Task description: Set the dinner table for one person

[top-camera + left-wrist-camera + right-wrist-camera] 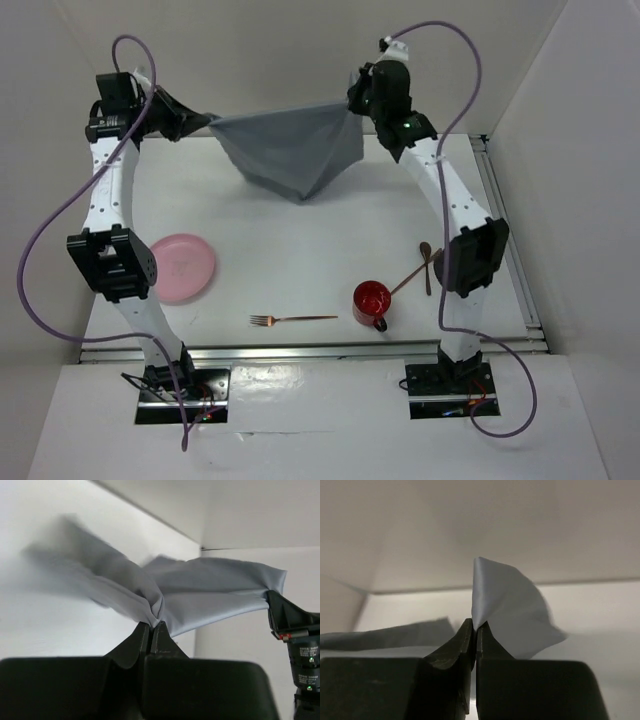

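Observation:
A grey cloth mat hangs in the air over the far part of the white dinner table, stretched between both grippers and sagging to a point in the middle. My left gripper is shut on its left corner; the left wrist view shows the cloth pinched at the fingertips. My right gripper is shut on its right corner, with the cloth rising from the tips in the right wrist view.
A pink plate lies at the near left. A copper fork lies near the front middle. A red mug stands to its right. Two copper utensils lie crossed near the right arm. Metal rails run along the front and right edges.

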`<state>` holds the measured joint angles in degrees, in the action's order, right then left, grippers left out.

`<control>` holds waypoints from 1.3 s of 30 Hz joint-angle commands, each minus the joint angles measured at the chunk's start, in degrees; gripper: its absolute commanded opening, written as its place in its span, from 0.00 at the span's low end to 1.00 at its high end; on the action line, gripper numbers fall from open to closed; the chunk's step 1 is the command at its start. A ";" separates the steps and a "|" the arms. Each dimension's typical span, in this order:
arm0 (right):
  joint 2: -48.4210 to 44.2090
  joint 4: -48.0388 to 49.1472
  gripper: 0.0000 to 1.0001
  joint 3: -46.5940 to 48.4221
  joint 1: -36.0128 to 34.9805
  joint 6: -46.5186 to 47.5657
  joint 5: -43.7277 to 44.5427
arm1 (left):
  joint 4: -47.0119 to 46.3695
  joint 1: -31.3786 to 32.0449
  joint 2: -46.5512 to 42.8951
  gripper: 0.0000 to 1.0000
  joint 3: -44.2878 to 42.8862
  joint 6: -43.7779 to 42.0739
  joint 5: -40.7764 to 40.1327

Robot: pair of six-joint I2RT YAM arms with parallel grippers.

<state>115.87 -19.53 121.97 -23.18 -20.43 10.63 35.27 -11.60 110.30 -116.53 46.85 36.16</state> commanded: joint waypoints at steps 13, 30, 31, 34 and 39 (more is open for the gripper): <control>-51.95 10.57 0.00 -63.79 -9.77 -16.12 10.63 | -10.48 -2.20 -28.11 0.00 42.82 2.02 7.79; -55.34 13.88 0.00 -62.51 -6.20 -17.56 14.34 | -3.55 0.69 -18.24 0.00 25.54 -4.84 3.12; -52.88 16.43 0.00 -60.21 -4.61 -16.33 13.11 | -3.54 0.70 -15.49 0.00 22.08 -4.84 3.65; -40.34 23.20 0.00 -49.58 0.84 -13.51 7.93 | -2.66 1.83 -5.15 0.00 8.32 -4.14 6.45; -29.93 27.51 0.00 -36.03 7.44 -12.71 0.11 | -1.87 3.07 7.90 0.00 -12.29 -1.77 10.68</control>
<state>84.90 0.73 80.77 -19.22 -36.38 12.05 34.17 -7.84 115.20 -121.95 44.42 46.78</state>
